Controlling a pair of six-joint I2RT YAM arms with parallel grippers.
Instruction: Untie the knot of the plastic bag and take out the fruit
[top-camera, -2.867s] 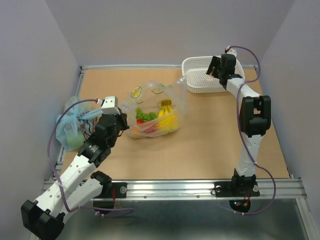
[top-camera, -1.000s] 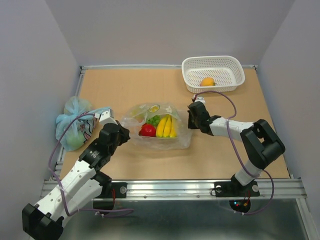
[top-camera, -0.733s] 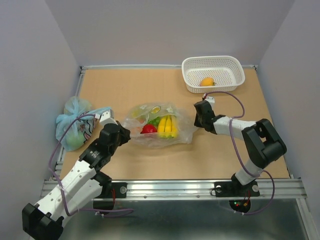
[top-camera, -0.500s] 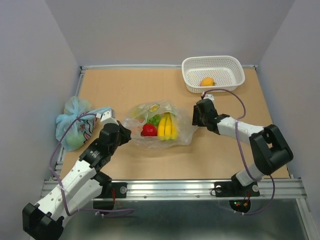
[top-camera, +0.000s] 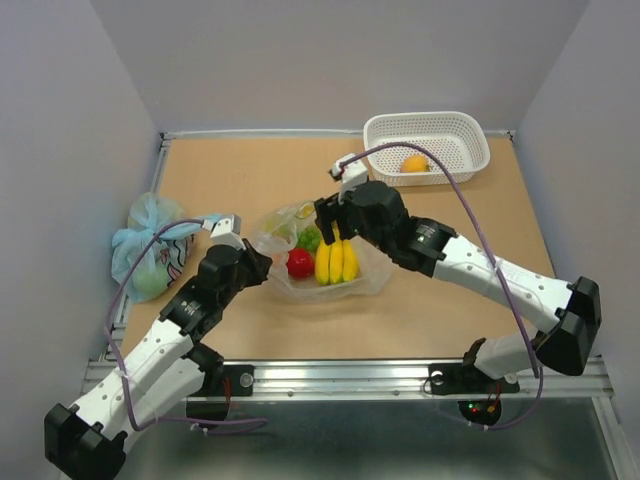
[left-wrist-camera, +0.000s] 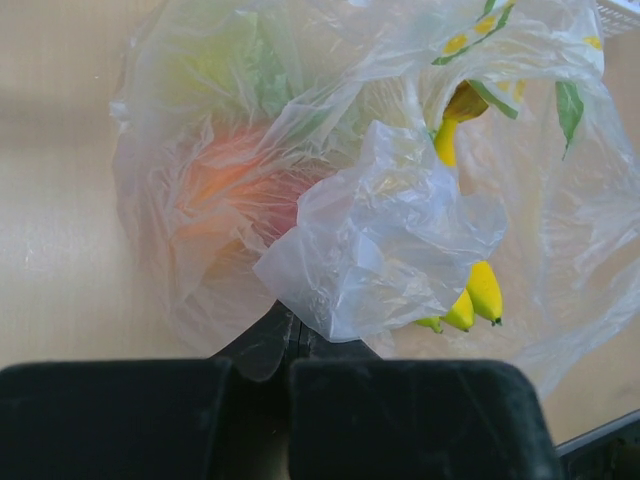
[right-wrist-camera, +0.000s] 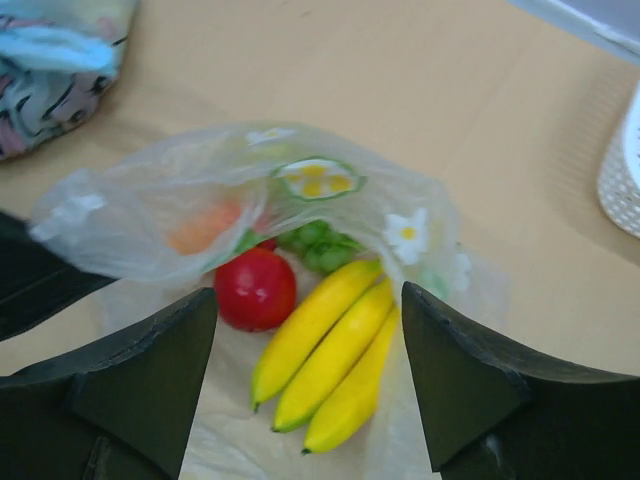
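The clear plastic bag (top-camera: 300, 275) lies mid-table with its mouth open toward the right; no tied knot shows. Inside lie yellow bananas (top-camera: 336, 262), a red apple (top-camera: 299, 263) and green grapes (top-camera: 310, 239). My left gripper (top-camera: 262, 265) is shut on the bag's left edge; in the left wrist view it (left-wrist-camera: 290, 335) pinches the plastic (left-wrist-camera: 380, 240). My right gripper (top-camera: 335, 222) hovers open over the bag's mouth. In the right wrist view it (right-wrist-camera: 308, 335) straddles the bananas (right-wrist-camera: 335, 350), with the apple (right-wrist-camera: 255, 288), the grapes (right-wrist-camera: 318, 245) and an orange-red piece (right-wrist-camera: 205, 228) behind plastic.
A white basket (top-camera: 455, 125) at the back right holds an orange fruit (top-camera: 415, 163). A knotted light-blue bag (top-camera: 150, 255) lies at the left edge, beside my left arm. The basket's rim shows in the right wrist view (right-wrist-camera: 622, 170).
My right arm has swung from the right of the bag to above its mouth, jaws open over the bananas. The left gripper keeps its hold on the bag; the bag has shifted slightly.
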